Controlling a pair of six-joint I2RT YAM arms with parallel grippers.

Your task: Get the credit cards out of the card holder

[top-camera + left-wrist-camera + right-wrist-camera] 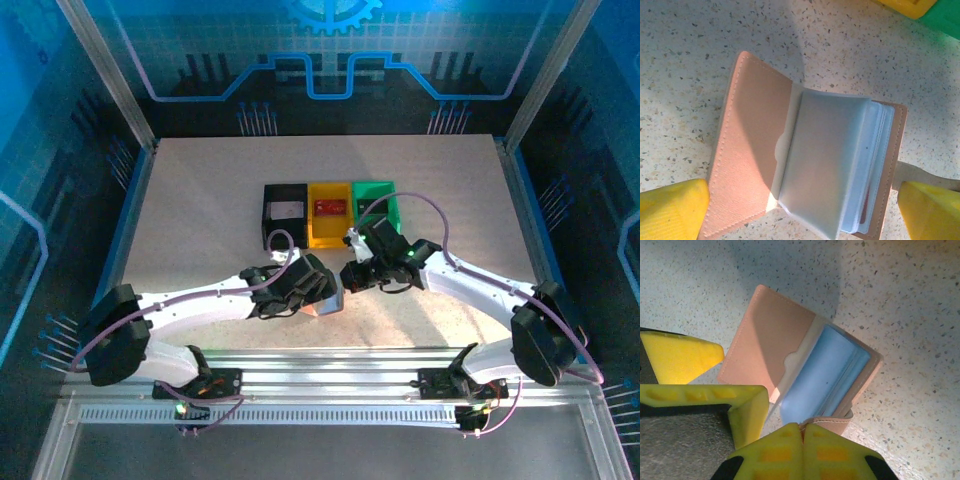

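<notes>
The card holder (757, 165) hangs open above the speckled table, its pinkish-tan flap to the left and its pale grey pockets (830, 165) to the right. A thin red edge (865, 209) shows between the pockets. My left gripper (802, 210) is open, with one yellow finger on each side of the holder's near end. My right gripper (802, 426) is shut on the holder's snap tab (832, 421). The open card holder (770, 342) also hangs ahead of the right gripper. A red card (330, 207) lies in the yellow bin, and a whitish card (288, 211) lies in the black bin.
Three bins stand in a row just beyond the grippers: black (270, 225), yellow (331, 235) and green (385, 190). Both arms meet at the table's middle near the front. The left gripper's yellow fingers (682, 357) sit close beside the right gripper.
</notes>
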